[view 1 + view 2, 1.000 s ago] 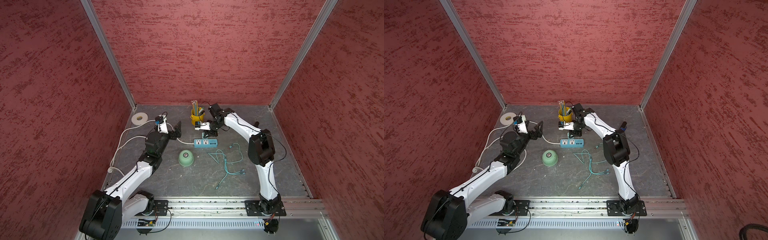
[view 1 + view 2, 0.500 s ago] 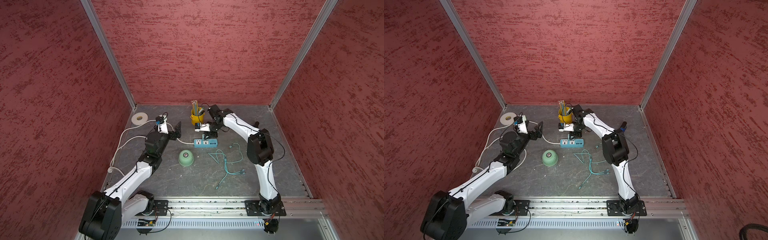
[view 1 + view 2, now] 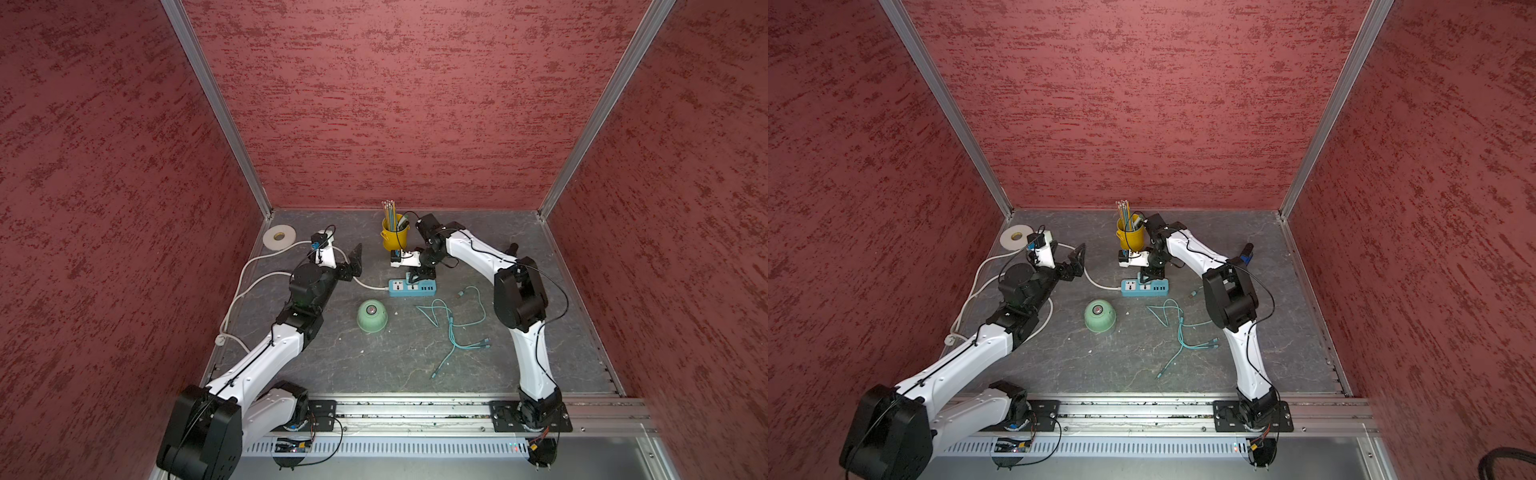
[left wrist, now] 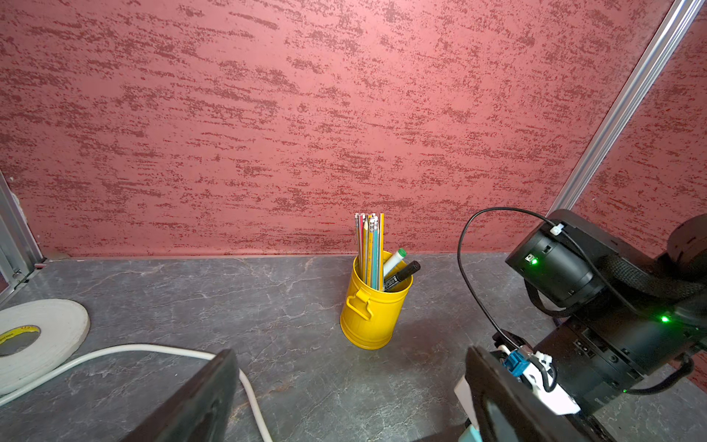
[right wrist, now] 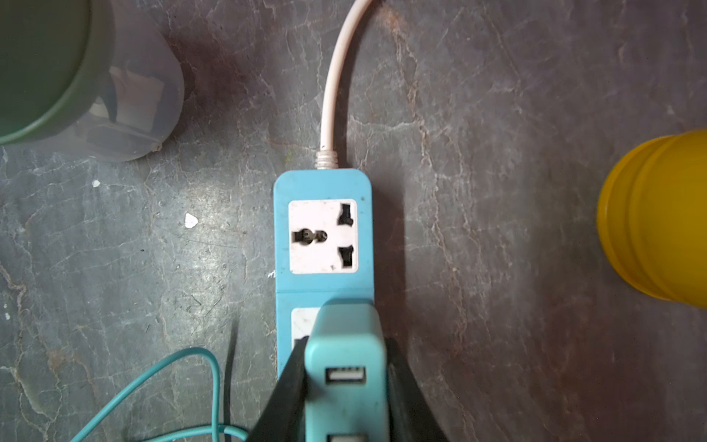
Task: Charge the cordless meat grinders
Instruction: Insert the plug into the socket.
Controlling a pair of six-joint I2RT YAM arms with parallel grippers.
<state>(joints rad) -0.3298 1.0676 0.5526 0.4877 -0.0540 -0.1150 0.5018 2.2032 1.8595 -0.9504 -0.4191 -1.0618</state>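
Barely anything has moved in the last second. The right gripper (image 5: 344, 382) still pinches the teal adapter (image 5: 344, 336) at the power strip (image 5: 323, 183)'s second socket, so plugging in looks unfinished. The left gripper (image 4: 348, 405) hangs spread wide and empty. The meat grinder (image 3: 372, 316) sits mid-table, its axis upright and button facing up.
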